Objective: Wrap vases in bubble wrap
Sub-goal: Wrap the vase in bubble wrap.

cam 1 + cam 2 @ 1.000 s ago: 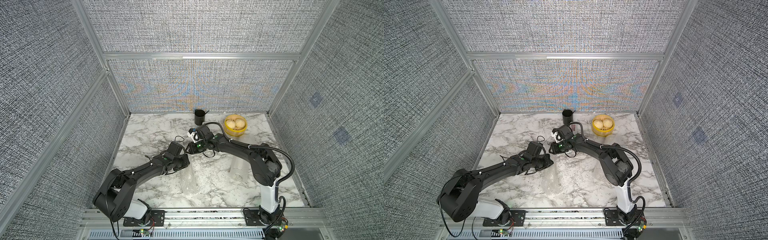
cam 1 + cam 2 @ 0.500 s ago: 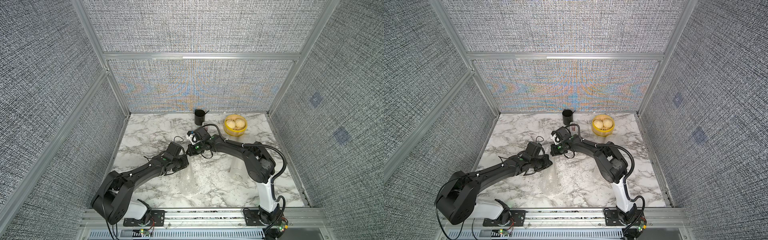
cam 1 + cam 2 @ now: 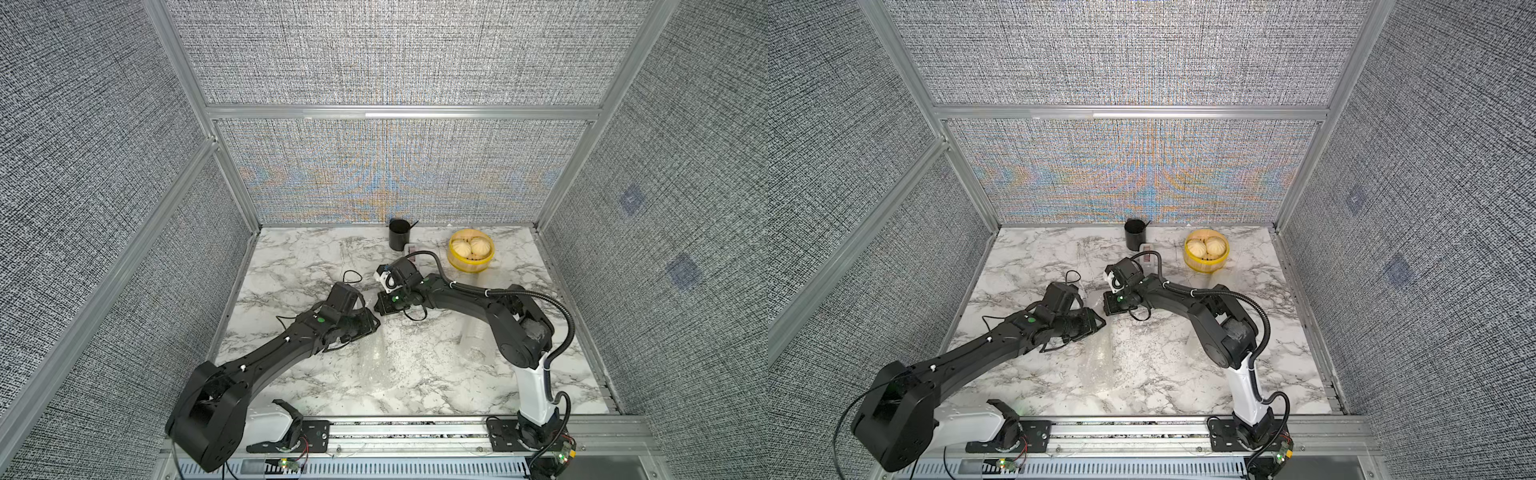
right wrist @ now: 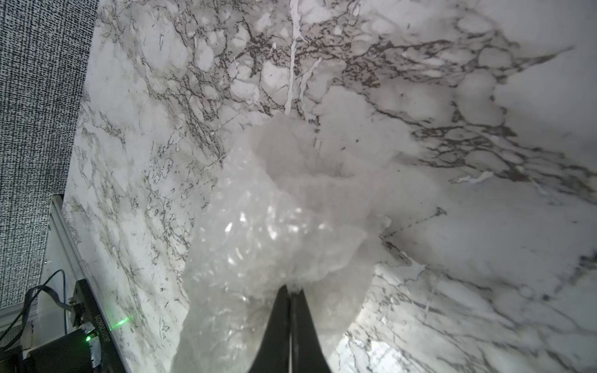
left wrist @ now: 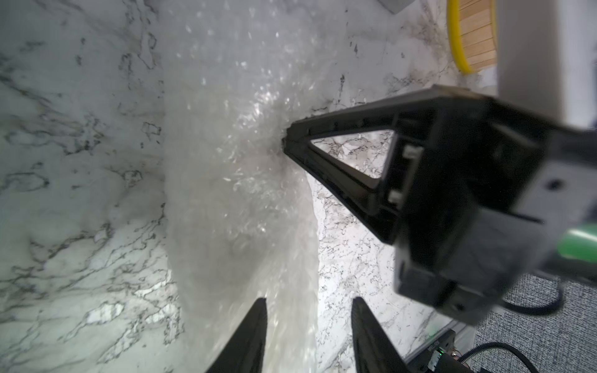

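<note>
A crumpled bundle of clear bubble wrap (image 5: 239,181) lies on the marble table between both arms. In both top views it trails toward the front edge (image 3: 374,357) (image 3: 1100,353). My right gripper (image 4: 290,287) is shut on a fold of the bubble wrap, its tips touching the bundle's side (image 3: 377,308). My left gripper (image 5: 308,302) is open, one finger over the wrap's edge, the other over bare table (image 3: 373,323). A whitish hollow form (image 4: 310,161) shows through the wrap's far end. It is too blurred to tell whether it is a vase.
A black cup (image 3: 399,235) stands at the back wall with a small flat item (image 3: 413,249) beside it. A yellow steamer basket (image 3: 471,266) with two buns sits at the back right. A second clear bundle (image 3: 473,336) lies by the right arm's elbow.
My right gripper has closed on the bubble wrap. My left gripper, shut before, has opened. Both arms stay close together at mid-table.
</note>
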Robot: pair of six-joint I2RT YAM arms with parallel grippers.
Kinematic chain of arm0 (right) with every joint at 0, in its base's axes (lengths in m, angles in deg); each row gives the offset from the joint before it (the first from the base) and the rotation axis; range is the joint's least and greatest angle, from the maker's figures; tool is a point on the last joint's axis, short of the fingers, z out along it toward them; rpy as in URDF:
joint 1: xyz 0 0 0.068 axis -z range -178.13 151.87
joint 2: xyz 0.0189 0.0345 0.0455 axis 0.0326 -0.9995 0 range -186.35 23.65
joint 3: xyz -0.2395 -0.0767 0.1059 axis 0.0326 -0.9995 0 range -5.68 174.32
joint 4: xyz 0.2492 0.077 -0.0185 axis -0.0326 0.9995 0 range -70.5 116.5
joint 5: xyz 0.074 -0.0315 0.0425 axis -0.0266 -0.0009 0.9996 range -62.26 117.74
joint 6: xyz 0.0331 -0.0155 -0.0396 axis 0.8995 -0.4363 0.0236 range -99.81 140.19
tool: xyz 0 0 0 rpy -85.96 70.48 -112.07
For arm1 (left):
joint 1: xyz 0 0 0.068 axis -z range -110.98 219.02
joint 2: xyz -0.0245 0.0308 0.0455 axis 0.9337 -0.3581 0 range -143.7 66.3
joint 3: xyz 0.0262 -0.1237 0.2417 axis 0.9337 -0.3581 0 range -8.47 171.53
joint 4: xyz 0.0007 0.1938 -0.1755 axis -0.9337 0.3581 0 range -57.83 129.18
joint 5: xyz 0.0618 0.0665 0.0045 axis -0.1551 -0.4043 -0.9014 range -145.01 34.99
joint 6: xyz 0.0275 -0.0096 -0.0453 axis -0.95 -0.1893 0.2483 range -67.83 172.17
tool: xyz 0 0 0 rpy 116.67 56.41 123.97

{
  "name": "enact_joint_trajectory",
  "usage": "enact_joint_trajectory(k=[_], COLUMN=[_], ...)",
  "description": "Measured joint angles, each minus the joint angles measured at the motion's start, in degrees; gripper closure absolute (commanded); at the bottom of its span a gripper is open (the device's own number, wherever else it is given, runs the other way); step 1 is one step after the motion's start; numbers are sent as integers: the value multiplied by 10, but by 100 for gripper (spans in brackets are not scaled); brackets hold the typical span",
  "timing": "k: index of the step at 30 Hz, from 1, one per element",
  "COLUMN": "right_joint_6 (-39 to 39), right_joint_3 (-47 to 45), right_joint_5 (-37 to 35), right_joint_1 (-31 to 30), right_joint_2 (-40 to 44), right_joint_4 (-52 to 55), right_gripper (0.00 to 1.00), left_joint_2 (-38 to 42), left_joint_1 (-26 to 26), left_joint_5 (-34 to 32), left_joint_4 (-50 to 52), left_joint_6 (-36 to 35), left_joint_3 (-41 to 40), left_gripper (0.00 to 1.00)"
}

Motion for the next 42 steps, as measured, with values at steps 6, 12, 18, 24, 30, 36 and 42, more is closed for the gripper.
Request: enact_joint_trajectory(k=[6, 12, 18, 24, 30, 36, 42], right_joint_6=[3, 4, 4, 7, 10, 12, 12], right_joint_3=[-9, -9, -9, -8, -7, -2, 0], right_joint_5=[-13, -25, -29, -29, -29, -29, -33], right_joint_1=[-3, -10, -11, -14, -16, -19, -21], right_joint_2=[7, 9, 9, 7, 4, 2, 2], right_joint_4=[-7, -8, -8, -9, -14, -14, -14], right_gripper=[100, 100, 100, 100, 100, 100, 100], left_joint_2=[83, 52, 6, 19, 95, 129, 84], left_joint_1=[-11, -8, 3, 9, 4, 1, 14], left_joint_5=[-35, -16, -1, -2, -20, -36, -1], left_joint_4=[27, 25, 9, 8, 29, 57, 43], left_joint_6=[33, 56, 57, 70, 88, 114, 111], left_joint_3=[-42, -61, -46, -61, -75, -121, -98], left_gripper=[39, 26, 26, 26, 28, 32, 28])
